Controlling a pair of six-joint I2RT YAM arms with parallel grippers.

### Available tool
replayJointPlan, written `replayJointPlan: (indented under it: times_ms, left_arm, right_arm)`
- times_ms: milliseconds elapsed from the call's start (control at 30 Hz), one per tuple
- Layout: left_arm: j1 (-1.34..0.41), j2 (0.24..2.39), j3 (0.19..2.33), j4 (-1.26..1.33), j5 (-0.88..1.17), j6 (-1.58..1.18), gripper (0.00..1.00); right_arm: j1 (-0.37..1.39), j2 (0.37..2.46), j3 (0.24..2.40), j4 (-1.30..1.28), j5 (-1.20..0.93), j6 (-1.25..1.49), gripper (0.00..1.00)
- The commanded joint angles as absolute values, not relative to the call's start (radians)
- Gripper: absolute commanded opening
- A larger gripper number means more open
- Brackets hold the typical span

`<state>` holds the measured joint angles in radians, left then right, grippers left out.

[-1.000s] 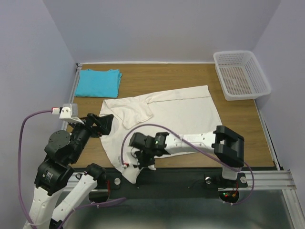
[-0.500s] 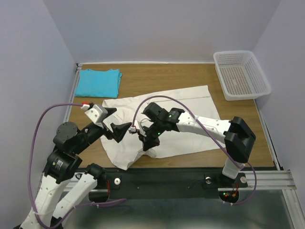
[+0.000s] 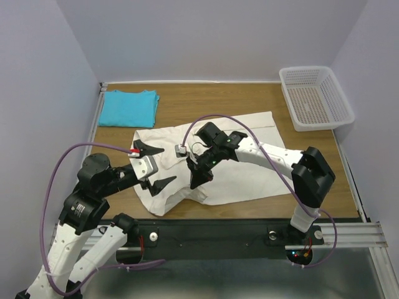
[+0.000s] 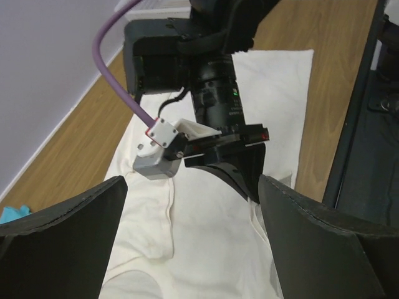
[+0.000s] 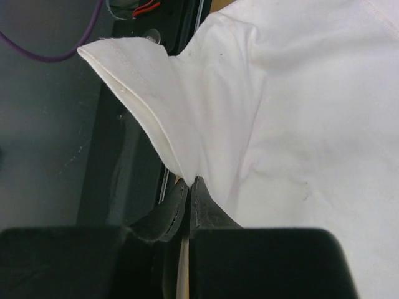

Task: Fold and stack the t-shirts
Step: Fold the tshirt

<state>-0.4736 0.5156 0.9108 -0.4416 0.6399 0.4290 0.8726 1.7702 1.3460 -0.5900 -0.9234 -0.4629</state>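
Your right gripper (image 5: 187, 198) is pinched tight on a fold of the cream t-shirt (image 5: 299, 124), and a hemmed edge stands up from the pinch. That arm reaches in from the right with its elbow bent, crossing over the shirt's middle. Your left gripper (image 3: 156, 166) is spread wide and holds nothing, just beside the right one over the shirt's left part. The turquoise t-shirt (image 3: 129, 107) lies at the table's (image 3: 206, 99) far left corner, well apart. A white basket (image 3: 318, 124) sits at the far right. Lavender walls enclose the wooden top.

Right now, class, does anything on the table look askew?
The cream shirt lies skewed and rumpled at centre, one edge pinched up by the right fingers; the blue shirt sits neatly folded far left.
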Motion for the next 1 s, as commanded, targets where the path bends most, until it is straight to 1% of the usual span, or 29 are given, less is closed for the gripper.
replayJointPlan:
  times_ms: [0, 167, 300, 533, 700, 900, 933, 967]
  left_arm:
    - [-0.469, 0.551, 0.925, -0.537, 0.730, 0.529, 0.99]
    - [-0.469, 0.549, 0.882, -0.535, 0.795, 0.577, 0.98]
    - [-0.469, 0.575, 0.864, -0.540, 0.821, 0.598, 0.93]
    - [-0.469, 0.662, 0.821, -0.543, 0.853, 0.643, 0.88]
    - [-0.471, 0.667, 0.812, -0.509, 0.822, 0.611, 0.87]
    - [-0.472, 0.699, 0.813, -0.488, 0.799, 0.588, 0.77]
    - [-0.472, 0.712, 0.816, -0.488, 0.793, 0.580, 0.72]
    - [-0.472, 0.724, 0.819, -0.485, 0.784, 0.571, 0.70]
  right_arm:
    - [0.854, 1.763, 1.394, -0.545, -0.980, -0.443, 0.01]
    - [0.845, 1.755, 1.396, -0.540, -0.985, -0.431, 0.01]
    - [0.824, 1.743, 1.411, -0.540, -0.985, -0.419, 0.01]
    - [0.788, 1.738, 1.430, -0.538, -0.991, -0.403, 0.01]
    - [0.770, 1.736, 1.433, -0.537, -1.002, -0.400, 0.01]
    - [0.764, 1.733, 1.443, -0.535, -1.014, -0.393, 0.01]
    - [0.764, 1.733, 1.445, -0.535, -1.014, -0.391, 0.01]
    - [0.762, 1.732, 1.445, -0.535, -1.015, -0.391, 0.00]
